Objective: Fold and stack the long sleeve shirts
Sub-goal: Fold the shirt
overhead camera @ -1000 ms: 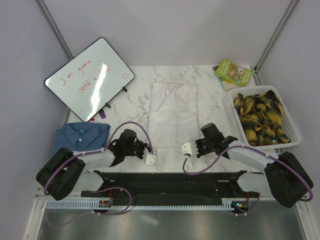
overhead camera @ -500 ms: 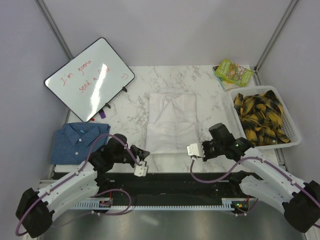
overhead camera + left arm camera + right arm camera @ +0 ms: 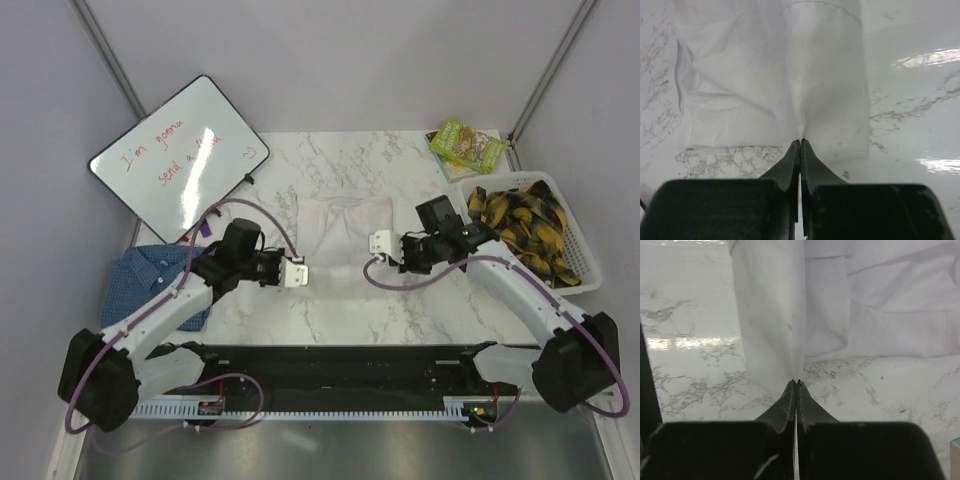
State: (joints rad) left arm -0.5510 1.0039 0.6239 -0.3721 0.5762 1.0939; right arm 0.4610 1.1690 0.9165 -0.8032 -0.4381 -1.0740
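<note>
white shirt: the white shirt (image 3: 345, 215) sits dead centre on the table, collar end toward 12 o'clock. Its near hem is picked up off the marble at both corners.

left gripper: the left gripper (image 3: 297, 273) is clamped tight on the shirt's 7 o'clock corner. In the wrist view the cloth puckers right into the closed tips.

right gripper: same deal, the right gripper (image 3: 380, 243) is pinched shut on the 5 o'clock corner, with creases fanning out from the tips.

blue check shirt: the blue check shirt (image 3: 135, 272) lies folded at 8 o'clock, partly under the left arm. Looks like that's the stack spot, but that's my guess.

step in hand: I reckon it's the bottom-to-top fold, carrying the hem toward 12 o'clock.

how to do it well: move both corners level and at the same pace so the hem lands square. Keep the cloth lightly taut between the grips, lay it down flat, and only then let go. The right side looks a bit further along than the left, so watch for skew.

table: glossy marble table (image 3: 340, 310), so the cloth could slide if dragged.

room: whiteboard (image 3: 180, 155) with red scribble at 10 o'clock and a book (image 3: 466, 145) at 1 o'clock. A white basket (image 3: 580, 240) at 3 o'clock holds yellow plaid cloth (image 3: 515, 225). Plain pale walls all round.
</note>
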